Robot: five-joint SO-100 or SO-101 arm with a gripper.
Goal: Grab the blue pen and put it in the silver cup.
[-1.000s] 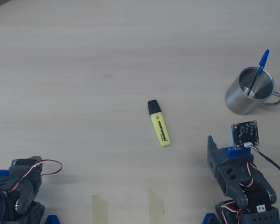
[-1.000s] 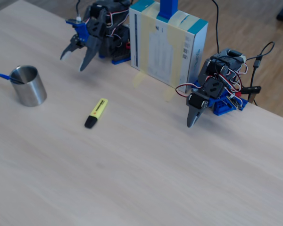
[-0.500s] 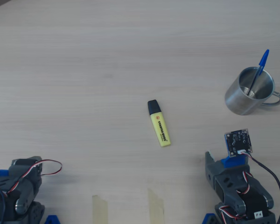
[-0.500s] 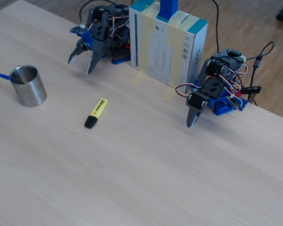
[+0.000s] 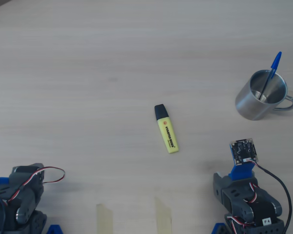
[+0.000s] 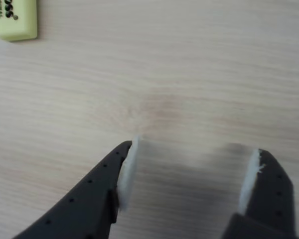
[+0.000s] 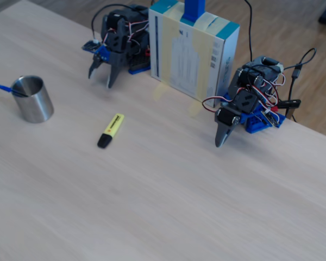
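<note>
One blue pen [image 5: 270,74] stood tilted inside the one silver cup [image 5: 256,105] at the right edge of the overhead view, its capped end poking up past the rim toward the upper right; the cup's loop handle reached nearly to the frame's right border. In the fixed view the same cup [image 7: 33,100] sat at the left side of the table [image 7: 168,185], with the pen [image 7: 7,89] leaning out to the left.

One yellow highlighter [image 5: 166,128] with a black cap lay flat near the middle of the overhead view, well apart from the cup. The upper and left parts of that view were bare wood, leaving wide room.

Two arms showed along the lower edge of the overhead view, one at each corner. In the fixed view, a box [image 7: 193,51] stood between them at the table's far edge.

The gripper [image 6: 189,172] in the wrist view hung with its fingers spread apart over bare table, holding nothing, and a corner of the highlighter [image 6: 15,20] showed at the upper left.
</note>
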